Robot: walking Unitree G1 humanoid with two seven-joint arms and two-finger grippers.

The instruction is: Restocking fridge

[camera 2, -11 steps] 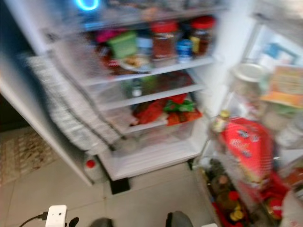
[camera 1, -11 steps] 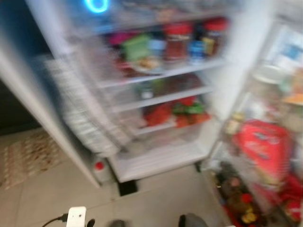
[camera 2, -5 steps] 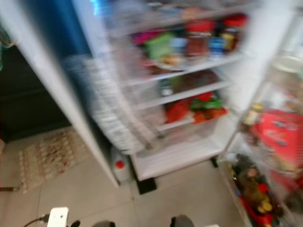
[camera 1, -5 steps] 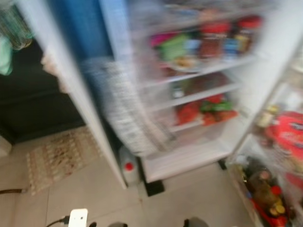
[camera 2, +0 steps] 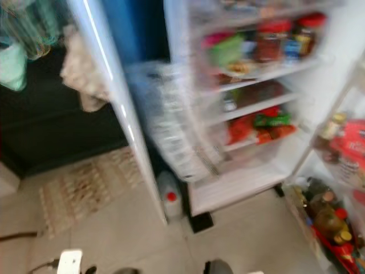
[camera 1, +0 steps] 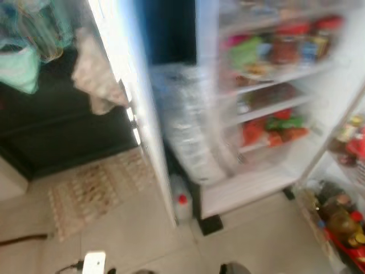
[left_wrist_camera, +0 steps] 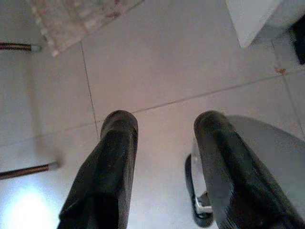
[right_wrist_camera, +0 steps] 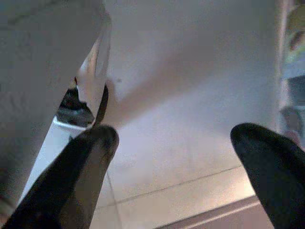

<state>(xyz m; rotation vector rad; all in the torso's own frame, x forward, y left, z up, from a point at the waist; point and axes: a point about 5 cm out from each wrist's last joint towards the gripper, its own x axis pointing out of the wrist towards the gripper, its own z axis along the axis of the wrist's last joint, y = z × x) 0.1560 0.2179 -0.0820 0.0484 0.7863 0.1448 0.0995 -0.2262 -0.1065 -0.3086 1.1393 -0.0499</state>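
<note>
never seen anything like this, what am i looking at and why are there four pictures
These come from a wheeled humanoid robot with two arms, each ending in a gripper of two long black fingers.

The two wide pictures are the left and right eyes of a camera on its head, looking forward and down. They are blurred. They show a white open fridge whose shelves hold red-lidded jars and red and green packets. On the pale tiled floor stand a white jug with a red cap and a patterned beige rug. The door rack on the right holds dark bottles.

The other two pictures come from cameras on the wrists, looking along the fingers. The left gripper and right gripper both hang open over the floor, holding nothing.
</note>
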